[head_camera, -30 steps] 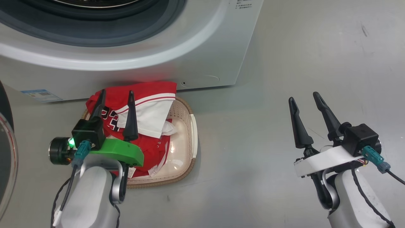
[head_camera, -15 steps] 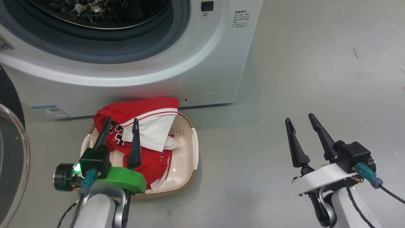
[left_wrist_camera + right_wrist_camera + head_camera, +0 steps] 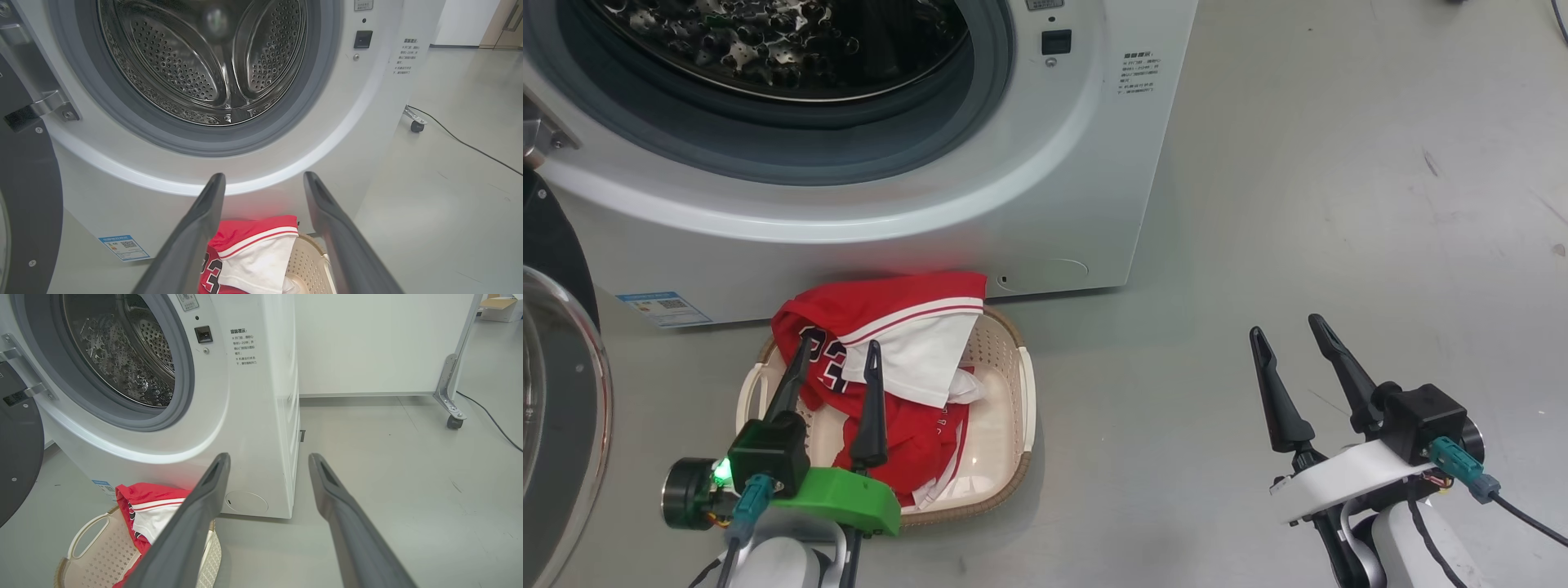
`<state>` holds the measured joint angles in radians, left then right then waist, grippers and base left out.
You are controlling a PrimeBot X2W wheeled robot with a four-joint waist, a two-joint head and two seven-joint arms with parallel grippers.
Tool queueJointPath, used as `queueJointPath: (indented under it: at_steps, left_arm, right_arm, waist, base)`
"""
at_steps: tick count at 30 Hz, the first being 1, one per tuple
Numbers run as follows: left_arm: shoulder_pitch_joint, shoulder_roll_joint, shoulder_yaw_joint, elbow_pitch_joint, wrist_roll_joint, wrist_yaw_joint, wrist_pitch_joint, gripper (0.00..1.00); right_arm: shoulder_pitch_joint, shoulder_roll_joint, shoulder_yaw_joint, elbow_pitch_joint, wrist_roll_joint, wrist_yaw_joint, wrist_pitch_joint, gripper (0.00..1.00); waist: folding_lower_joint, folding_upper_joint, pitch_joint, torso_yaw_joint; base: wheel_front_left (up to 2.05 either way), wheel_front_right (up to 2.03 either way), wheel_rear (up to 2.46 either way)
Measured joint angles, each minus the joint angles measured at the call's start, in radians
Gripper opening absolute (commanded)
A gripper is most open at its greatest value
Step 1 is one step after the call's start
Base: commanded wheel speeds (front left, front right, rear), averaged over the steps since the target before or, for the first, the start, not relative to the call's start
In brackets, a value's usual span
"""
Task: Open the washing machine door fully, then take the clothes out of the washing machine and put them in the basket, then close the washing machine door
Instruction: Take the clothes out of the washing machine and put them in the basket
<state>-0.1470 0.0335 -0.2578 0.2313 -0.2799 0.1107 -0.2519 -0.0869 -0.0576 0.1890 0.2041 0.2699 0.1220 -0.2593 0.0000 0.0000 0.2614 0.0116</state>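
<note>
One basket, four fingers.

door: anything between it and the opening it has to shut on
Nothing visible in the opening: the drum looks bare and no cloth lies over the grey seal. The basket with the clothes sits on the floor right below the opening; whether the door swings clear above that pile cannot be told.

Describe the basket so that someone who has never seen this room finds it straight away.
Start at the big white washing machine with its round opening. On the grey floor right before its front sits the basket: cream perforated plastic with a brown rim. It alone holds the red and white clothes.
</note>
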Motion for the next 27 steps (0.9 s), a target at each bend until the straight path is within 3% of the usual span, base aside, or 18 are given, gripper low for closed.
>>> queueJointPath:
  at_steps: [27]
  left_arm:
    - [0.046,0.001,-0.005,-0.044,0.007,0.007,0.002,1.00]
  right_arm:
    - [0.013,0.004,0.004,-0.011,-0.001,0.000,0.000,1.00]
  waist:
    - [0.0000,0.0000,0.007,0.000]
  base:
    - [0.00,0.00,0.00]
